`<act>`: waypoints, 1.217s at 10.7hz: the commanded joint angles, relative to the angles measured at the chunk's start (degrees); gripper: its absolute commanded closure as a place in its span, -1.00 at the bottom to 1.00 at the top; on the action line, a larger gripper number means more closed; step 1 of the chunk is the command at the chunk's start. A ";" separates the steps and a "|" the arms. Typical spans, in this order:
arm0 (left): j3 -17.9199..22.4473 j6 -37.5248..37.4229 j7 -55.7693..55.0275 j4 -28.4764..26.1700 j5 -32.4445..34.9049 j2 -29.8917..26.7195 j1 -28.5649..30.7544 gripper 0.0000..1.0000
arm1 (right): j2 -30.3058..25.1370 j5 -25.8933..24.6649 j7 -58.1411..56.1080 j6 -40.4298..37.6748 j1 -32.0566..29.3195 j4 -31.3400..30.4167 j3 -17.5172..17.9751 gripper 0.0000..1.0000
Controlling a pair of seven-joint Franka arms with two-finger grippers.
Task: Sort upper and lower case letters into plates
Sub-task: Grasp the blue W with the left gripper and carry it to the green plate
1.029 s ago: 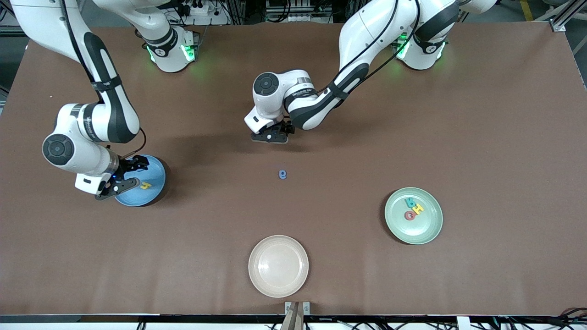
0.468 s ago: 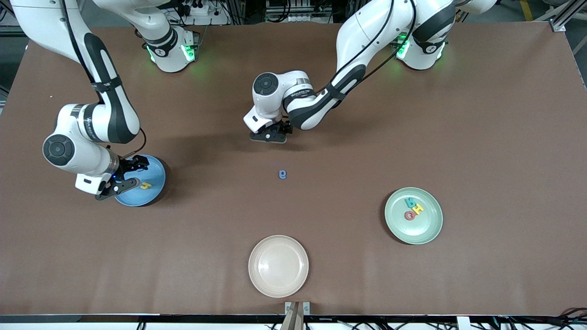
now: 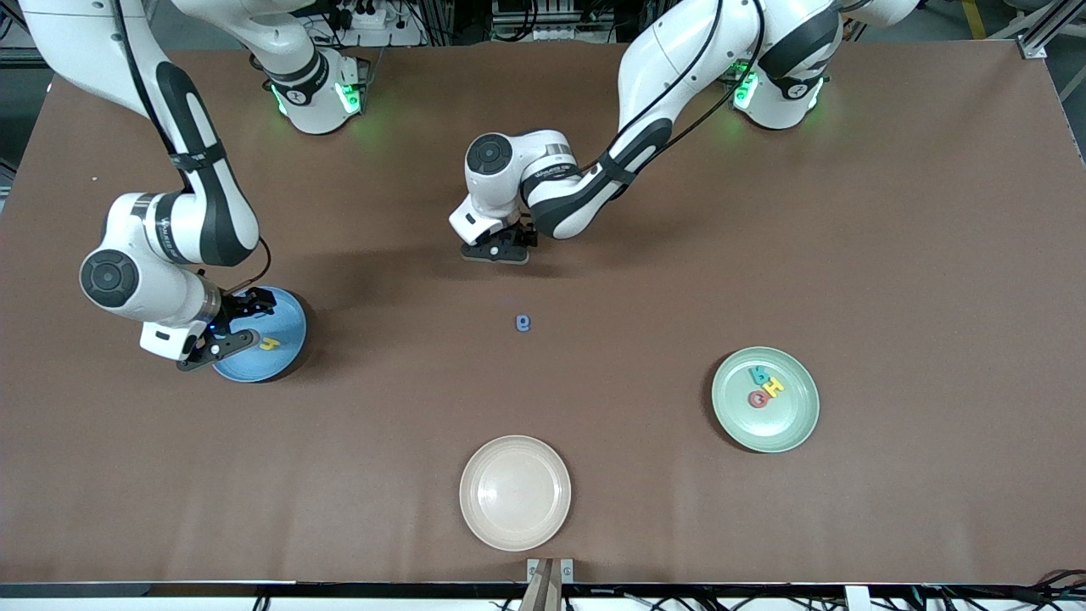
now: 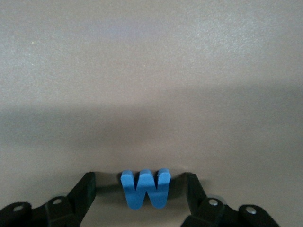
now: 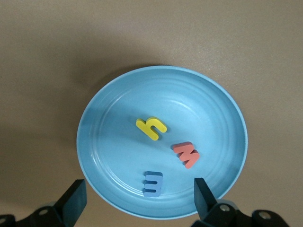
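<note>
My left gripper [image 3: 496, 252] is open and low at the table's middle, its fingers either side of a blue W [image 4: 144, 188] with gaps on both sides; the gripper shows in the left wrist view [image 4: 139, 185]. A small blue letter [image 3: 523, 322] lies on the table nearer the camera. My right gripper [image 3: 227, 333] is open and empty over the sky blue plate [image 3: 284, 361]. The right wrist view shows the gripper [image 5: 138, 191], the plate [image 5: 113, 94], a yellow h [image 5: 151, 126], a red letter [image 5: 186, 154] and a blue letter [image 5: 153, 183]. The mint green plate [image 3: 785, 424] holds a teal, a yellow and a red letter.
A beige plate [image 3: 515, 492] stands near the table's front edge, in the middle. The brown table [image 3: 891, 255] is bare toward the left arm's end.
My left gripper has come down slightly. The right arm has not moved.
</note>
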 commanded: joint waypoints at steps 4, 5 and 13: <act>0.56 0.53 -1.65 0.65 1.41 0.34 -0.71 0.87 | 0.29 -0.07 -0.18 -0.19 0.05 0.47 0.24 -1.00; 0.56 0.53 -1.48 0.65 1.50 0.34 -0.71 1.00 | 0.29 0.02 -0.17 -0.19 0.05 0.56 0.24 -1.00; 0.39 -7.02 5.70 0.04 1.59 -14.15 15.69 1.00 | 0.63 5.73 11.83 0.16 10.13 1.69 0.24 -1.00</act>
